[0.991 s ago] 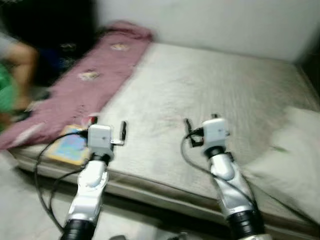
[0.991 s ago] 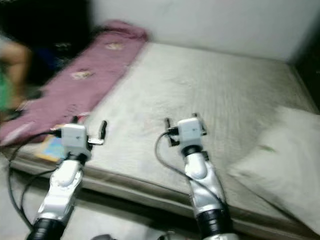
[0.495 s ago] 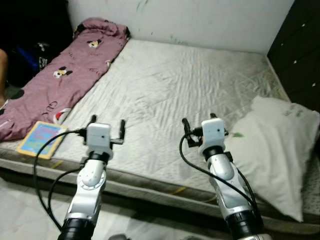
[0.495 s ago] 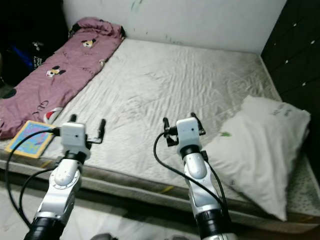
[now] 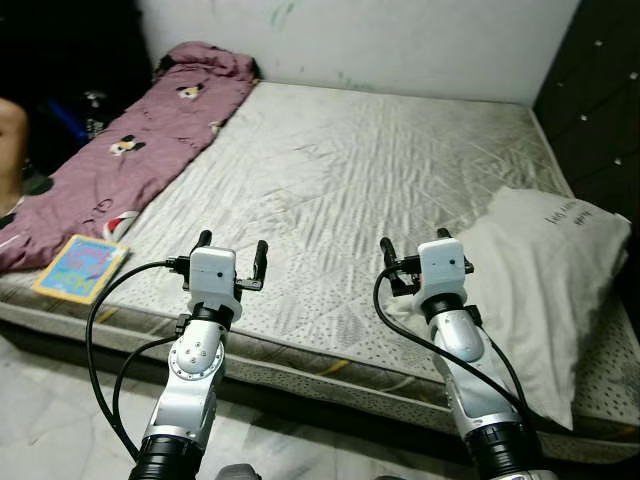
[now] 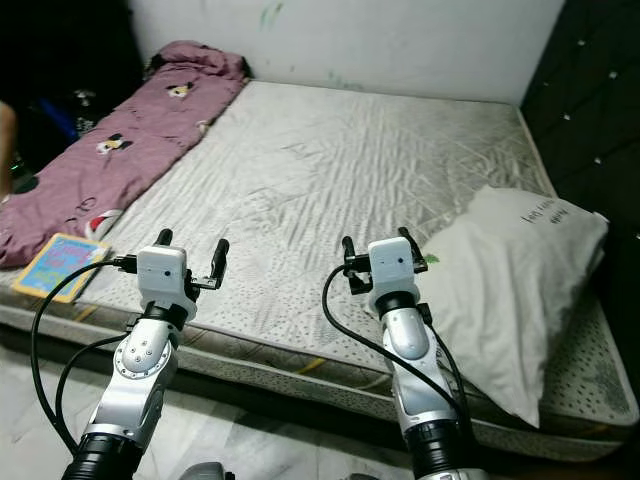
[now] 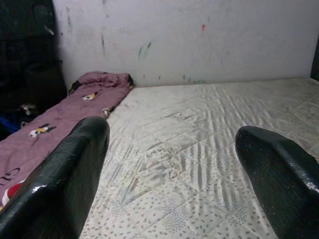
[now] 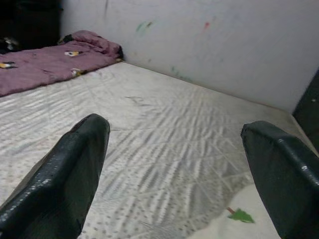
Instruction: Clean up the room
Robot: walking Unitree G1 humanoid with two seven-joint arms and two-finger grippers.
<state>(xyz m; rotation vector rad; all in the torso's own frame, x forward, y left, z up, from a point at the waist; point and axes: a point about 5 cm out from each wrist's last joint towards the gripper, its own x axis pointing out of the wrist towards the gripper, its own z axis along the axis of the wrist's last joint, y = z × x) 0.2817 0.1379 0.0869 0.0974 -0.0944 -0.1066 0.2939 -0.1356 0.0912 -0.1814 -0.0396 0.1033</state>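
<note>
At the far left edge a person's bare leg [image 5: 10, 150] showed beside the bed. A pink blanket [image 5: 130, 150] printed with cartoon mouse figures lay rumpled in a long strip down the left side of the mattress [image 5: 360, 170], bunched up at the wall end. Near the blanket's lower end, at the mattress's front left corner, lay a flat, colourful book [image 5: 80, 267] with a yellow border and blue cover. The mattress itself was covered in a pale quilted sheet, wrinkled across its middle. The left end effector [image 5: 231, 254] hovered over the front edge of the mattress, its two black fingers [image 7: 75, 174] spread wide and holding nothing. Just to the right, the right end effector [image 6: 379, 247] was also held over the front edge, fingers likewise wide apart and empty. A white pillow [image 5: 540, 280] with small dark lettering and a small green mark near its edge lay on the mattress's right side, reaching the front right corner, next to a dark tufted panel [image 5: 600, 90].
</note>
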